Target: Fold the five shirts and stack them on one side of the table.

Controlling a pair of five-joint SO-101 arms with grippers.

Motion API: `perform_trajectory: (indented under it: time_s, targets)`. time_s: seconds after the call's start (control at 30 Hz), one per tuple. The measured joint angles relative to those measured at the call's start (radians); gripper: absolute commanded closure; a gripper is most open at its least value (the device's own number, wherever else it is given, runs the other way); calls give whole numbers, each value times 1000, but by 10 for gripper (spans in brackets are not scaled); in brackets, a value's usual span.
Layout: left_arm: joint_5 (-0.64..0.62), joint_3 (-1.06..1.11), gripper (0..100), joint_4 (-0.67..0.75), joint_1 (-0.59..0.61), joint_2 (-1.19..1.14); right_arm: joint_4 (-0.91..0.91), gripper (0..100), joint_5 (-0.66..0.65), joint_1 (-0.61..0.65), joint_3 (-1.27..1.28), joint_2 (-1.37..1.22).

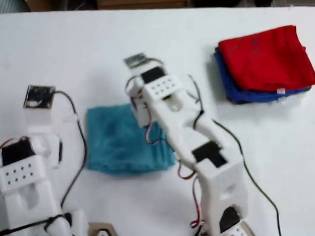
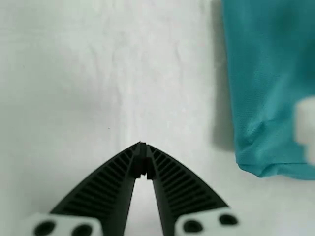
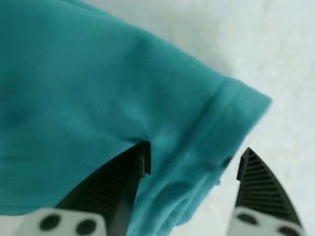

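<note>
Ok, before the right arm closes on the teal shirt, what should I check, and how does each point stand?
1. Is the right pincer open and straddling the hem of the teal shirt: ok.
2. Is the teal shirt folded into a neat rectangle: ok.
3. Is the left pincer shut, over the bare table, off the shirt: ok.
4. Is the stack ready, with the red shirt on the blue shirt: ok.
5. Would that grip catch all the folded layers: cannot tell.
</note>
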State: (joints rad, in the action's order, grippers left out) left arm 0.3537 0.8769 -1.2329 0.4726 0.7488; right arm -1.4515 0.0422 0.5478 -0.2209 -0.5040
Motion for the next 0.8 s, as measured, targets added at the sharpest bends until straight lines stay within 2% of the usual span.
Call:
perform_trajectory:
  time_s: [0.13, 0.33, 0.5, 0.6, 0.7, 0.8]
  targets:
    - [0, 0, 972, 3, 0, 0, 32, 714, 9, -6, -8, -87]
    - [98, 0, 972, 68, -2, 0, 43, 712, 29, -12, -43, -144]
    - [120, 0, 972, 91, -2, 0, -2, 719, 29, -28, -117, -215]
    - [121, 0, 972, 91, -2, 0, -86, 820, 20, -28, -195, -282]
    - [121, 0, 972, 94, 0, 0, -183, 985, -89, -31, -298, -354]
    - [95, 0, 972, 94, -2, 0, -256, 972, -178, -48, -419, -422]
